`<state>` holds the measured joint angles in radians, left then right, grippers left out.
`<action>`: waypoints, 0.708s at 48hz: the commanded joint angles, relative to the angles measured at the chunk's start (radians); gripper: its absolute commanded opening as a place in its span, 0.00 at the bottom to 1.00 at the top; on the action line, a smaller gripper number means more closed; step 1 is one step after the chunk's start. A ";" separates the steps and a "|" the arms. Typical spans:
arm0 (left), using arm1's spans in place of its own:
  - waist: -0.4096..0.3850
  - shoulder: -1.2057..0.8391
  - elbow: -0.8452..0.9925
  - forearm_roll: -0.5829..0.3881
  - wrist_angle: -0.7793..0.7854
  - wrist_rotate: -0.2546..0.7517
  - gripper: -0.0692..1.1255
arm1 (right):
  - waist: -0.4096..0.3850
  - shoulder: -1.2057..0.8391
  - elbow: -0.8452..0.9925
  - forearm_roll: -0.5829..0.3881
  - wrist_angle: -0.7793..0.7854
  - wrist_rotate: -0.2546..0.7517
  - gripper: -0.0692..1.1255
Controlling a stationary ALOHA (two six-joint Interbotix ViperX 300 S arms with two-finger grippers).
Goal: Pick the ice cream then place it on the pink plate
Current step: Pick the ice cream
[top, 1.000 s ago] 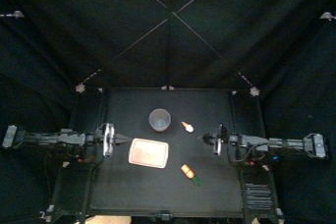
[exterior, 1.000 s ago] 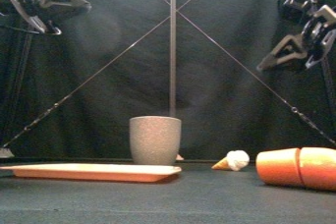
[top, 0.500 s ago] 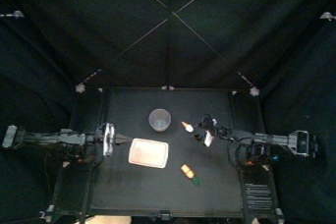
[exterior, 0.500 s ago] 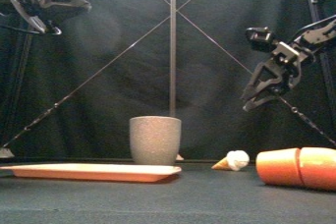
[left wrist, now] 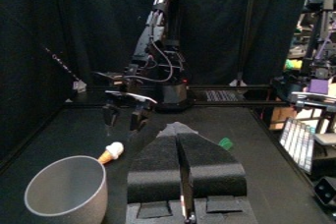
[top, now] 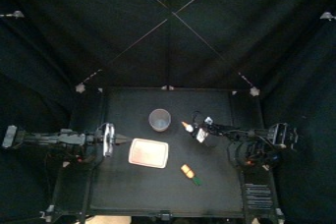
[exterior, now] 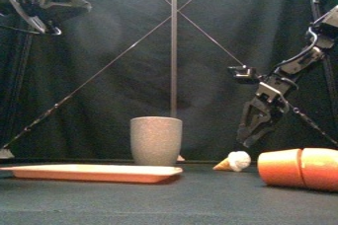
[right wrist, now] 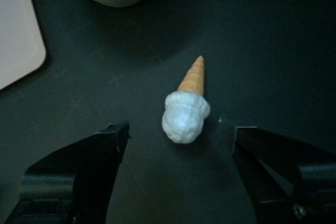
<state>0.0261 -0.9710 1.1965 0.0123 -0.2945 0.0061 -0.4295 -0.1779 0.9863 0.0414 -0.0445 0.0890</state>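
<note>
White-scooped toy ice cream with orange cone (right wrist: 188, 105): lies just below your right claw (right wrist: 180, 132), jaws spread to straddle it. Flat pink plate (top: 149, 152): beside claw, apart. Your left claw (left wrist: 184, 149): pressed together, idle.

The right gripper (exterior: 251, 133) has swung in from the right edge of the table (top: 132, 105) and dropped low, jaws spread, just above the ice cream (right wrist: 186, 110).

The right arm stretches in toward the middle, the right end effector (exterior: 247, 135) tilted downward, jaws spread wide; the left arm rests at the left side, the left end effector (left wrist: 184, 164) with jaws pressed together
</note>
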 commanded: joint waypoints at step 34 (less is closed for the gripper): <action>0.000 0.000 0.006 0.000 -0.003 -0.002 0.04 | -0.015 0.209 -0.155 -0.034 0.043 0.003 0.61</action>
<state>0.0261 -0.9710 1.2149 0.0123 -0.2945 0.0061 -0.4418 0.0598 0.8468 0.0061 0.0031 0.0905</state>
